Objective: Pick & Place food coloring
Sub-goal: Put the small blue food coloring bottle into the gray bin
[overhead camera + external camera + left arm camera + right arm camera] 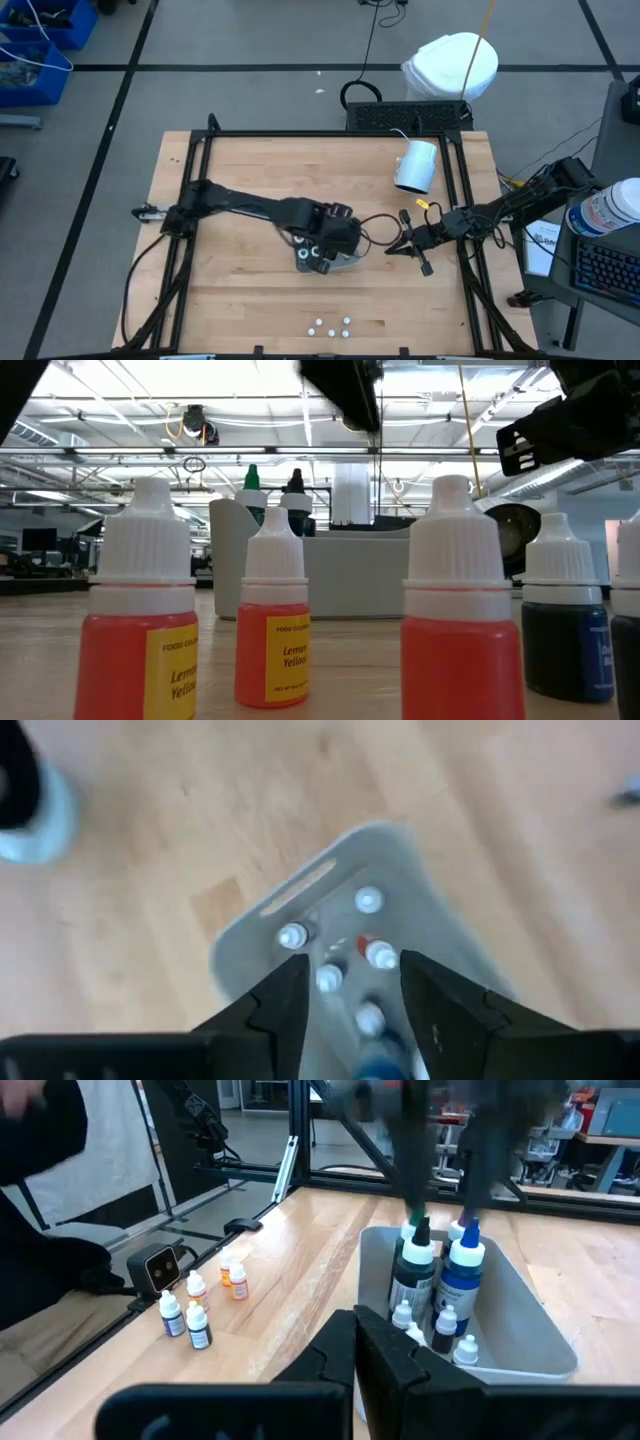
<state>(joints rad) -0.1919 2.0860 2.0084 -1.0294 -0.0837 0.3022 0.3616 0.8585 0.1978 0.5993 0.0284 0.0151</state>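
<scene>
Overhead, the left gripper (322,255) is seen above a grey bin (345,262) near the middle of the tabletop (250,300), while the right gripper (396,247) is parked just beside it. Five small food coloring bottles (331,327) are shown there only as white dots, near the front edge of the tabletop and well apart from both arms.

At table height those bottles are resolved: three orange bottles, two of them with visible yellow labels, and two dark bottles stand upright in a row. The bin (330,575) is seen behind them, with green and black tips rising above its wall.

Through the left wrist view, the bin interior (420,900) is shown from above, with several white caps (368,901) inside. The left jaws are parted, nothing is gripped between them, and several caps show in the gap.

From the right wrist view, the bin (520,1305) is seen from the side, holding four tall bottles with green, black and blue tips (462,1280), plus smaller ones. The five loose bottles (200,1305) are seen beside a small camera (160,1267). The right jaws are closed on nothing.

Bare wood is left between the bin and the loose bottles. A black frame (190,200) borders the tabletop on its sides and rear.
</scene>
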